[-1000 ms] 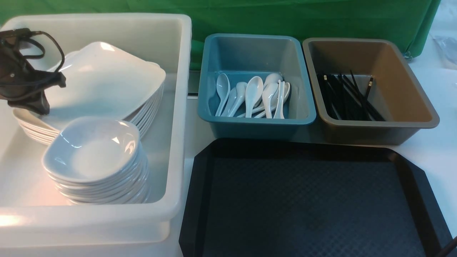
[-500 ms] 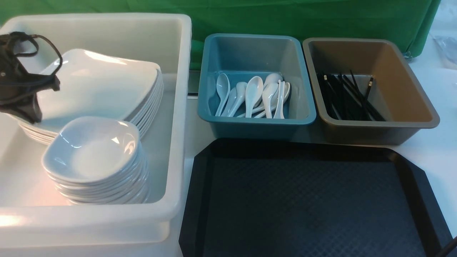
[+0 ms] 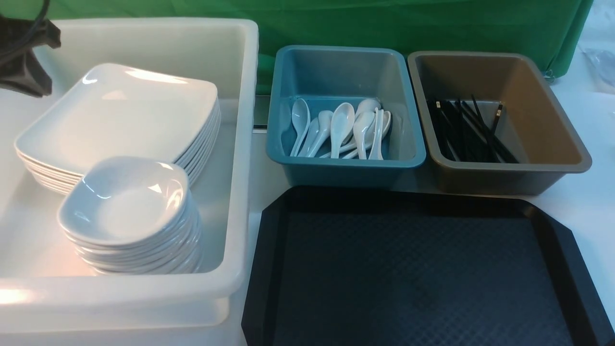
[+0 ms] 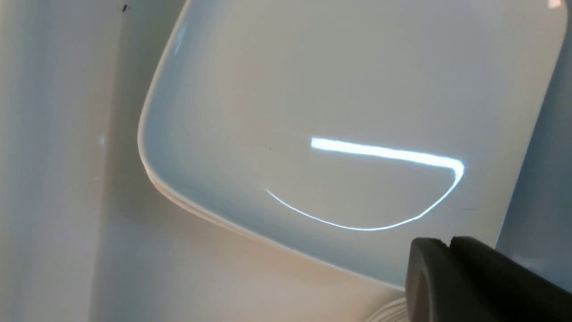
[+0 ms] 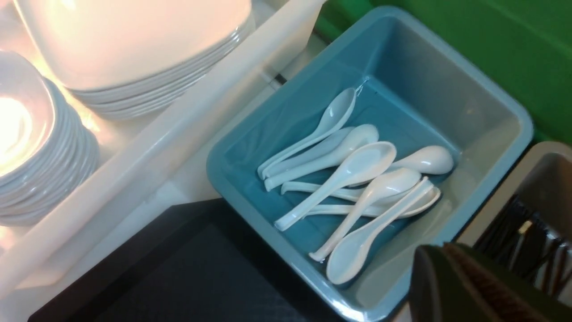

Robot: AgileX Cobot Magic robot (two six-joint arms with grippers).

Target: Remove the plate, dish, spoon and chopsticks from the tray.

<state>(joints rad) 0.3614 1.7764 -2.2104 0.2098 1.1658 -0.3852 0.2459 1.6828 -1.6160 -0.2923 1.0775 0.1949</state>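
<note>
White tub (image 3: pixel 242 158) is the biggest thing, under and to the right of the left gripper (image 3: pixel 29 72); black tray (image 3: pixel 413 269) sits well right of that gripper and nearer the robot, floor bare, nothing on it; in the right wrist view the tray's corner (image 5: pixel 187 277) lies just beside the blue bin; the plate (image 3: pixel 120 115) lies flat on top of a stack of like plates in the tub, just below and right of the left gripper, not touching it; stack of small dishes (image 3: pixel 127 216) in the same tub, nearer the robot than the plates; blue bin (image 3: pixel 343 166) holds the spoons (image 3: pixel 343 127), well right of the left gripper and well below the right gripper (image 5: pixel 451 268); brown bin (image 3: pixel 499 173) holds the chopsticks (image 3: pixel 468 129), also well below the right gripper; left gripper (image 4: pixel 447 255) hangs above the plate's edge, jaws pressed together, holding nothing; right gripper jaws also pressed together, empty.
</note>
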